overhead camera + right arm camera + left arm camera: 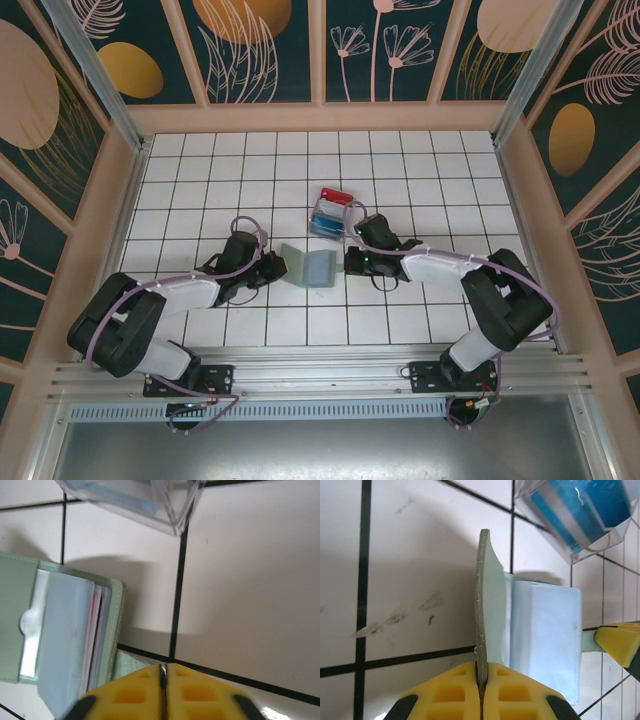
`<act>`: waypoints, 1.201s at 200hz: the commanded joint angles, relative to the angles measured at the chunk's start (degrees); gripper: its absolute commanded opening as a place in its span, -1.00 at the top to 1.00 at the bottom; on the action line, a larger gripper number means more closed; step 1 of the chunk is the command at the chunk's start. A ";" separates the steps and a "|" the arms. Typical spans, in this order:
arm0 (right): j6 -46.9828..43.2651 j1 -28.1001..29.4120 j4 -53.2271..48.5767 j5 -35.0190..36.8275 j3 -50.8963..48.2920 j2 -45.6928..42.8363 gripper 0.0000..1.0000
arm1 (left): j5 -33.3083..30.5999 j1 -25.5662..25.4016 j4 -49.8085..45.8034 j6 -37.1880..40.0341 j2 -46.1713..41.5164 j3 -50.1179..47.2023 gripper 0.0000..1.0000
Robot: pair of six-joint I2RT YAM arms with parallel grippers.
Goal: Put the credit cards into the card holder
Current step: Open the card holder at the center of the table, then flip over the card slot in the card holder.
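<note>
The grey-green card holder [308,266] lies open on the tiles between my two grippers. My left gripper [481,672] is shut on the holder's flap [482,595], which stands up on edge. The holder's clear sleeves [545,630] lie flat to the right of it. A red card edge [93,625] shows between the sleeves. My right gripper [163,672] sits at the holder's right side, fingers together but for a hairline slit. A green tab of the holder [127,664] runs under its left finger. More credit cards [331,205], red and blue, rest in a clear tray [322,225] just behind.
The clear tray [600,540] stands close behind the holder, with a blue card [580,505] in it. Its corner [175,522] is just ahead of my right gripper. White tiled floor spreads around, bounded by wooden frame walls [120,200].
</note>
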 commanded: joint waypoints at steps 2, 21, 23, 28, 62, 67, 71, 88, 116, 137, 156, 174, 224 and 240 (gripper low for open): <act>-0.96 -1.06 2.26 0.27 0.00 -0.70 0.41 | 0.01 0.34 0.04 -0.06 -0.09 -1.21 1.00; -1.64 -1.78 0.22 0.60 1.27 -3.16 0.18 | -0.38 0.28 -0.88 0.01 -1.27 -0.78 1.00; -1.68 -1.88 0.01 0.53 1.38 -3.45 0.17 | -0.45 0.27 -0.99 -0.03 -1.39 -0.73 1.00; -1.85 -2.15 -0.52 0.51 1.75 -4.27 0.14 | -0.54 0.27 -1.23 -0.04 -1.58 -0.65 1.00; -2.49 -0.05 -4.10 -0.46 5.64 -10.01 0.08 | -0.56 0.27 -1.61 -0.36 -2.21 -0.42 1.00; -2.49 0.71 -4.40 -0.88 6.34 -10.52 0.06 | -0.52 0.27 -1.50 -0.52 -2.31 -0.42 1.00; -2.56 1.38 -4.66 -1.20 6.87 -10.78 0.05 | -0.56 0.27 -1.50 -0.56 -2.41 -0.46 1.00; -2.38 4.46 -6.09 -2.13 9.80 -10.00 0.02 | -0.56 0.28 -1.28 -0.78 -2.60 -0.26 1.00; 0.18 7.48 -3.18 -4.34 9.79 -4.30 0.00 | -0.65 0.23 -0.84 -0.87 -2.56 -0.42 1.00; 2.64 7.37 1.47 -5.60 7.10 -0.48 0.00 | -0.22 0.31 -0.39 -1.12 -2.45 -0.87 1.00; 3.99 7.11 3.99 -6.70 6.54 2.47 -0.01 | -0.21 0.27 0.13 -1.46 -2.93 -1.72 1.00; 4.54 7.11 4.71 -7.64 6.88 5.13 -0.02 | -0.34 0.31 0.41 -1.58 -3.19 -2.28 1.00; 4.29 6.93 5.22 -6.89 6.63 7.96 -0.03 | -0.22 0.27 1.47 -2.01 -3.48 -3.10 1.00; 4.19 6.94 5.21 -7.05 6.63 8.47 -0.03 | -0.04 0.32 1.88 -2.10 -3.22 -3.14 1.00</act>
